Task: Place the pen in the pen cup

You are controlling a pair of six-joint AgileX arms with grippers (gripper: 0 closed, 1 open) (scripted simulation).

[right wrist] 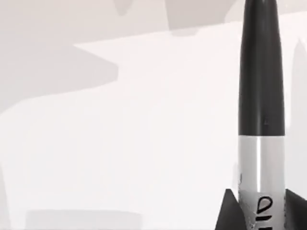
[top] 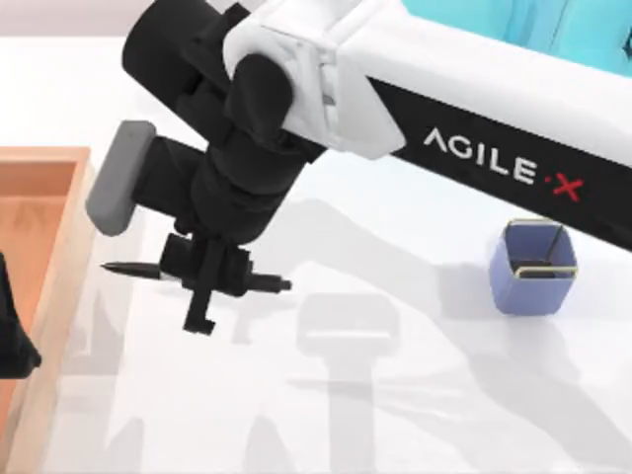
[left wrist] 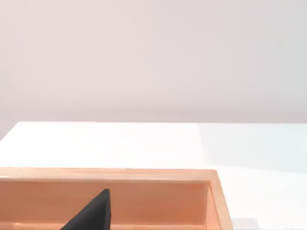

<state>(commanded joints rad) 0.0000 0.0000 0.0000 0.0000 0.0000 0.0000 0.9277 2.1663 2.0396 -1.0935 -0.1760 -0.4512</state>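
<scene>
Across the upper part of the top view the right arm (top: pixel 415 99) is stretched from the right, and its bulk covers much of the table (top: pixel 395 395). At the table's left edge an orange wooden tray (top: pixel 59 247) is seen, over which the left gripper (top: pixel 12 341) is parked; its fingers cannot be judged as wide or narrow. The turquoise shelf unit (top: pixel 523 25) is cut off at the top right corner.

Well to the right of the working tool, with bare table between, the pen cup (top: pixel 534 267) is found standing upright, its mouth open upward.

The right gripper (top: pixel 202 286) is closed on the pen (top: pixel 197 276), which is gripped at its middle. The pen's long axis is laid level and crosswise to the fingers: the tapered tip juts out on the side away from the cup, the blunt end on the side towards it. In the right wrist view the pen (right wrist: pixel 261 96) is seen rising between the two dark fingertips (right wrist: pixel 228 213).

The coming move is judged to turn on this: the cup lies off the pen's blunt end, and the pen must be tipped upright before entry.

The pen is lifted clear of the table. The labelled band is largely in view between the fingers.
</scene>
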